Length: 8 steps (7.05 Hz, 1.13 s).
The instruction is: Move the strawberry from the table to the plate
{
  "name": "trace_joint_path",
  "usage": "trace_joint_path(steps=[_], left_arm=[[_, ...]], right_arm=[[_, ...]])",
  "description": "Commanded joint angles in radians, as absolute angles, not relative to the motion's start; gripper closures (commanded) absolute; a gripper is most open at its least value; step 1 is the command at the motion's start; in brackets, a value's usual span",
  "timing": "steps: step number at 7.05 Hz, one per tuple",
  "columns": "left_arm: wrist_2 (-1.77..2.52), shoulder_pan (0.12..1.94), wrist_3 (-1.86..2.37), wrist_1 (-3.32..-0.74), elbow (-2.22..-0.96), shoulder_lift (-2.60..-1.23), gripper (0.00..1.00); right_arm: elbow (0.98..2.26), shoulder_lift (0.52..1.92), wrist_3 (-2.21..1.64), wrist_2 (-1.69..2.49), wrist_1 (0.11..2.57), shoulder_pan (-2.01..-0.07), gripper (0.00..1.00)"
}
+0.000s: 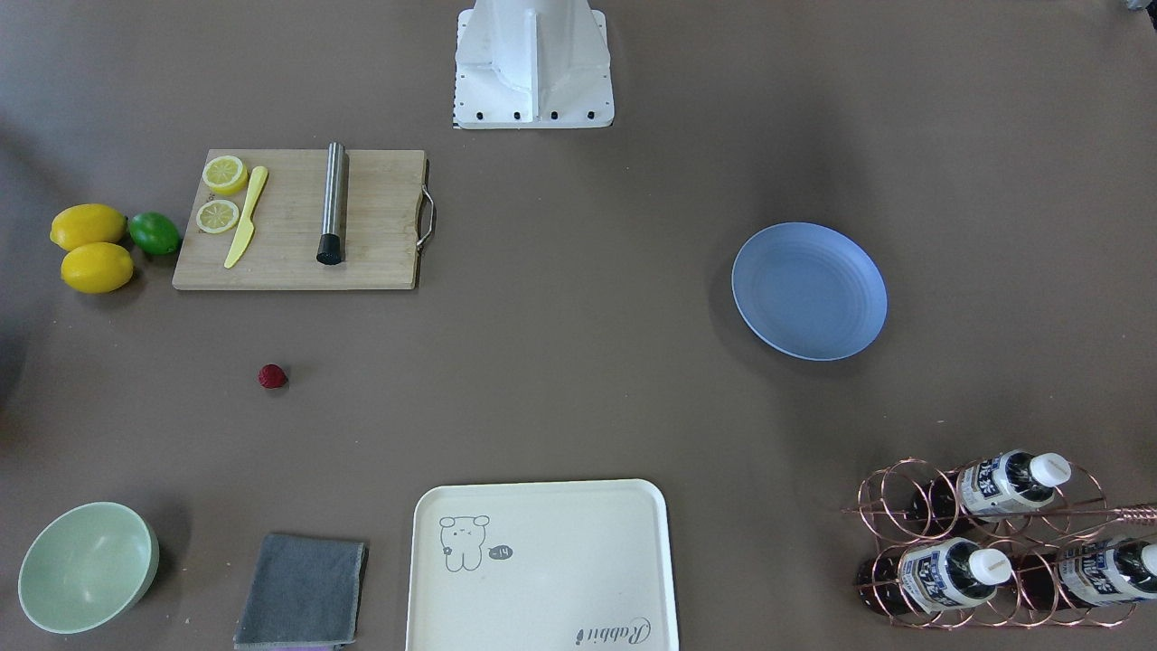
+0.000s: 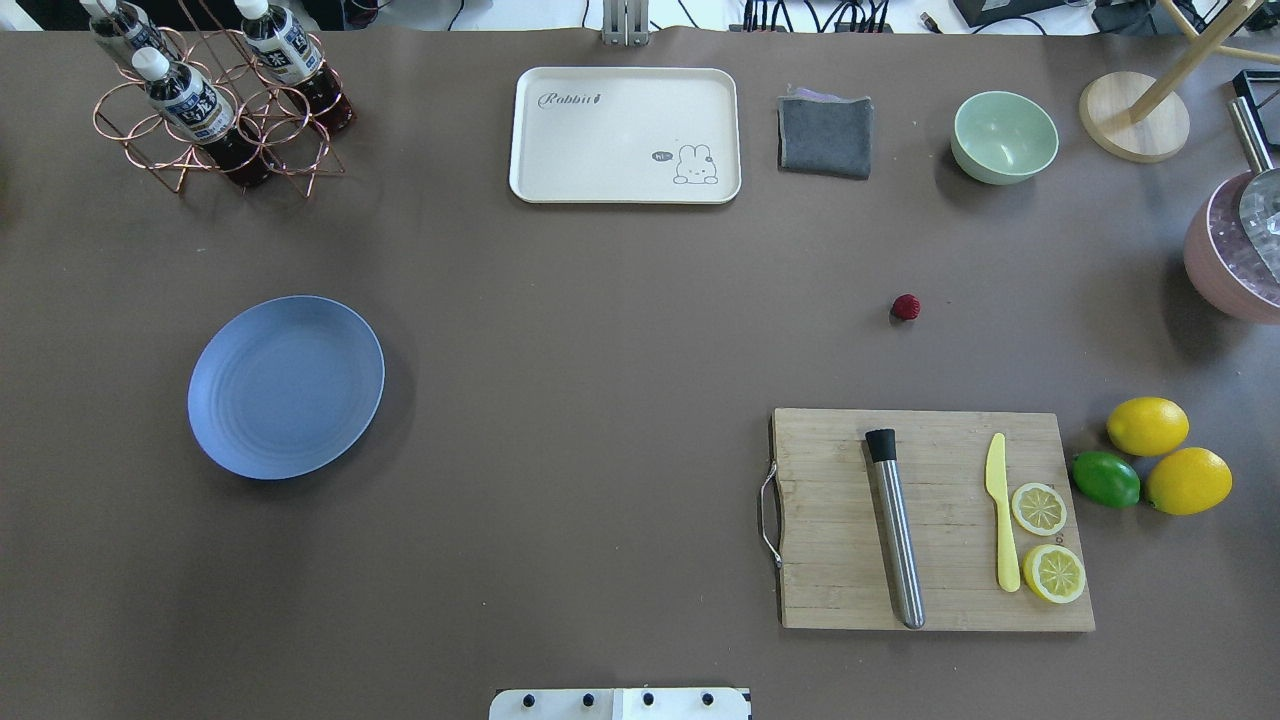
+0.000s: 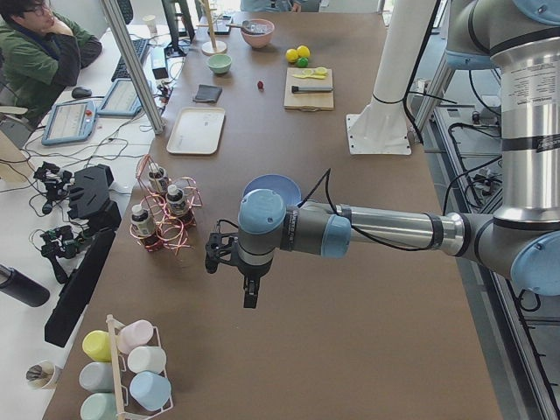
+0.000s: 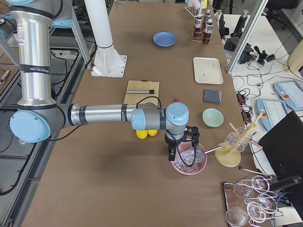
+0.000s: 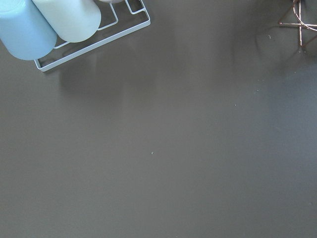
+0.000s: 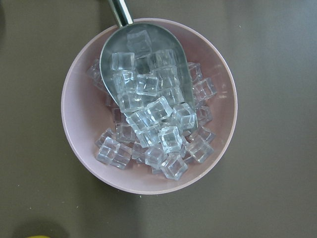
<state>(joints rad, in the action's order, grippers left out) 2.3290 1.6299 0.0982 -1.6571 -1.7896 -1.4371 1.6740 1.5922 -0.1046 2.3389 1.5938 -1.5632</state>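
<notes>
The strawberry [image 1: 272, 376] [image 2: 905, 307] lies alone on the grey-brown table [image 1: 578, 362], between the cutting board and the green bowl. Far across the table sits the blue plate [image 1: 809, 291] [image 2: 286, 386], with nothing on it. My left gripper [image 3: 250, 296] shows only in the exterior left view, hanging over bare table beyond the plate [image 3: 271, 185]. My right gripper [image 4: 173, 155] shows only in the exterior right view, above a pink bowl of ice; the strawberry [image 4: 175, 100] peeks out behind its wrist. Both grippers are open.
A wooden cutting board [image 2: 930, 520] carries lemon slices, a yellow knife and a metal cylinder; two lemons [image 2: 1147, 426] and a lime [image 2: 1105, 479] lie beside it. Cream tray [image 2: 625, 135], grey cloth [image 2: 825, 135], green bowl [image 2: 1004, 136], bottle rack [image 2: 215, 100], ice bowl [image 6: 148, 104]. A person [image 3: 35, 52] sits off-table.
</notes>
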Motion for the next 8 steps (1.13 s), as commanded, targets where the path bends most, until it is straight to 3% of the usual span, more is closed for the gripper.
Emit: trace_joint_path(steps=[1,8], left_arm=[[2.329,1.631,0.098,-1.658,-1.792,-1.437,0.02],[2.399,1.618,0.1,-1.779,-1.853,-1.457,0.02]], right_arm=[[1.675,1.594,-0.104,2.341,1.594,-1.563,0.0],[1.681,1.592,-0.104,2.344,1.594,-1.563,0.0]])
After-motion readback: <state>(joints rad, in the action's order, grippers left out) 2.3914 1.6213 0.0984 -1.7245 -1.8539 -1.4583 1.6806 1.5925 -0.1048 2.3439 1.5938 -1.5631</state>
